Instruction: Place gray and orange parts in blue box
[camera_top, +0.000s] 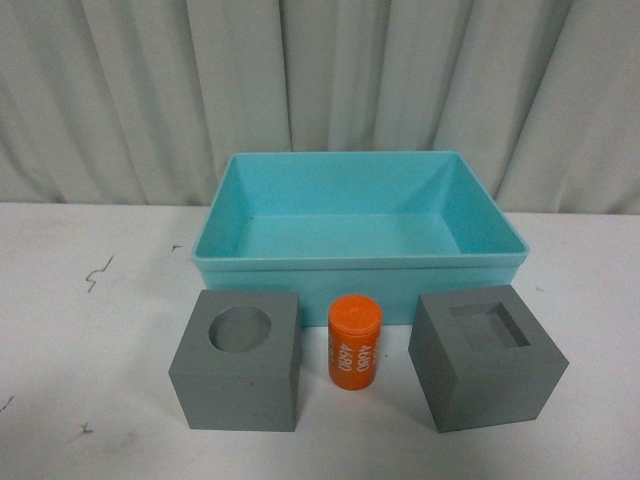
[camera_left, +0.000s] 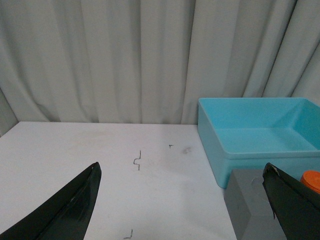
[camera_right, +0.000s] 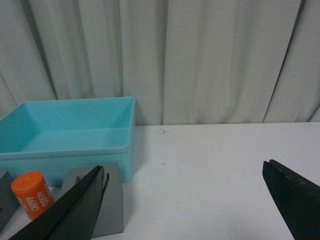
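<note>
In the front view the empty blue box (camera_top: 360, 262) stands on the white table. Before it sit a gray cube with a round recess (camera_top: 240, 358), an orange cylinder with white numerals (camera_top: 354, 343), and a gray cube with a square recess (camera_top: 487, 357). Neither arm shows there. My left gripper (camera_left: 182, 200) is open over bare table, its dark fingertips (camera_left: 82, 192) wide apart, beside a gray cube (camera_left: 247, 205), the orange cylinder (camera_left: 312, 180) and the blue box (camera_left: 260, 135). My right gripper (camera_right: 185, 200) is open, with a gray cube (camera_right: 107, 200), the cylinder (camera_right: 32, 194) and the box (camera_right: 70, 135) to one side.
A pale pleated curtain (camera_top: 320, 90) hangs behind the white table (camera_top: 90, 400). Small dark scuff marks (camera_top: 97, 272) dot the tabletop left of the box.
</note>
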